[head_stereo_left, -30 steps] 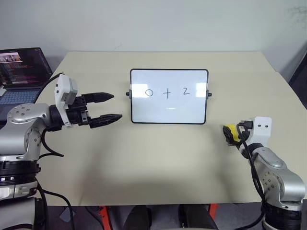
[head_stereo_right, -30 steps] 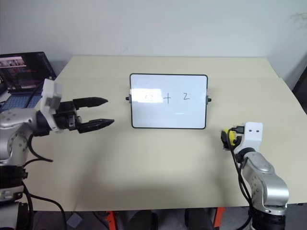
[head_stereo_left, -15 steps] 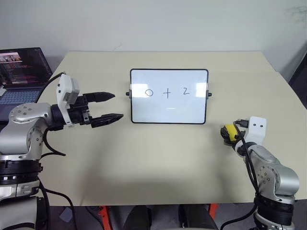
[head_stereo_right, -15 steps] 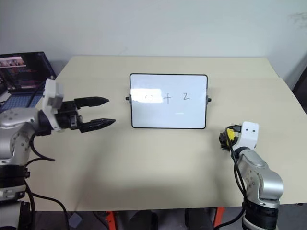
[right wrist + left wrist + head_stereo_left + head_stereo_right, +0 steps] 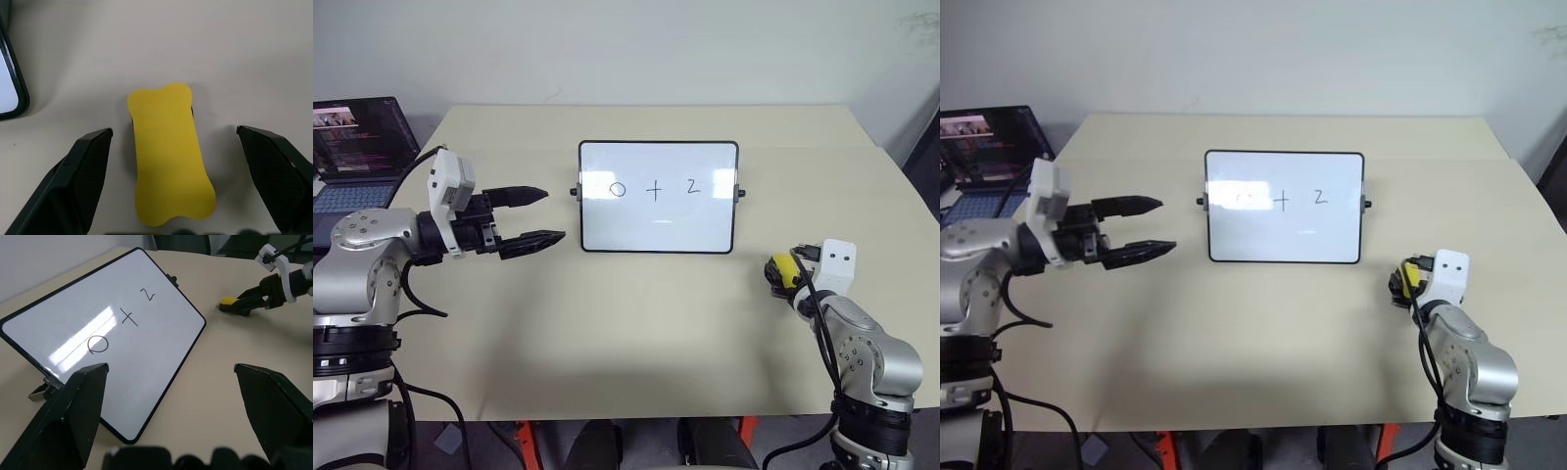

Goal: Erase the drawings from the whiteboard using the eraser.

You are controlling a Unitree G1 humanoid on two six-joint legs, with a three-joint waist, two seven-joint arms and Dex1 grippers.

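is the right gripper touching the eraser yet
Apart. The right wrist view shows the right gripper open, bare table between each finger and the yellow eraser.

Your left claw [image 5: 540, 216] hovers open beside the black-framed glossy whiteboard [image 5: 658, 197]; your right claw [image 5: 781, 273] sits at the small yellow eraser [image 5: 785, 269].
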